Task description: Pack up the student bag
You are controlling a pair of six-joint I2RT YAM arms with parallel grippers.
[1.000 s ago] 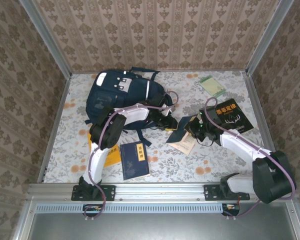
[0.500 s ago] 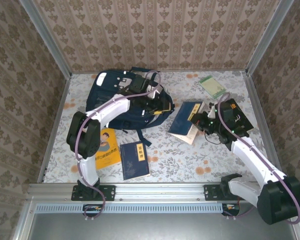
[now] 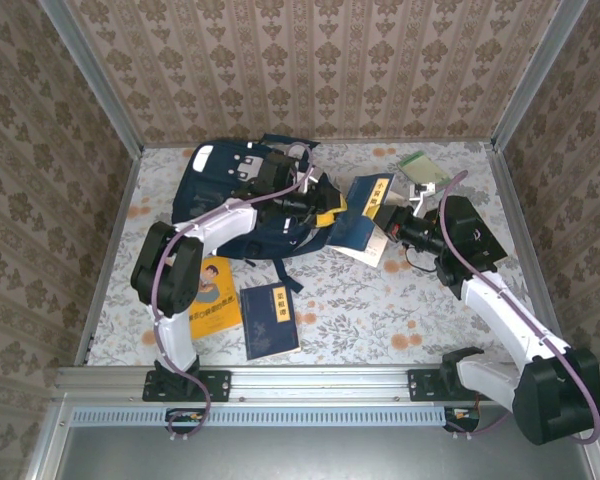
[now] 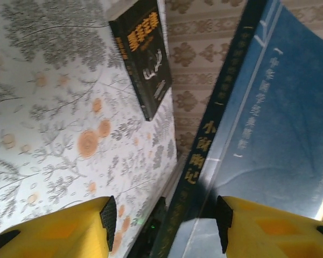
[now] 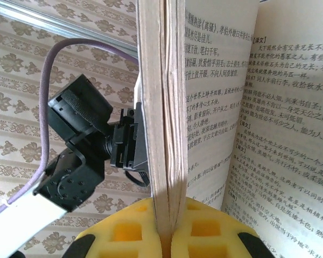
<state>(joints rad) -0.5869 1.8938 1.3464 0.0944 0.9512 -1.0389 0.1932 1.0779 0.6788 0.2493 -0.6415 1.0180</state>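
The right end effector (image 5: 164, 217) is clenched on a blue book (image 3: 363, 205), holding it tilted, edge toward the backpack (image 3: 230, 185) at the far left of the table (image 3: 430, 320). The left end effector (image 4: 164, 217) hovers released at its opening, probably to guide the book in.

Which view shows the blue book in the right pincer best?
Top external: the whole blue book shows, tilted beside the student bag. Right wrist gives page edges and print up close; left wrist, its cover and spine.
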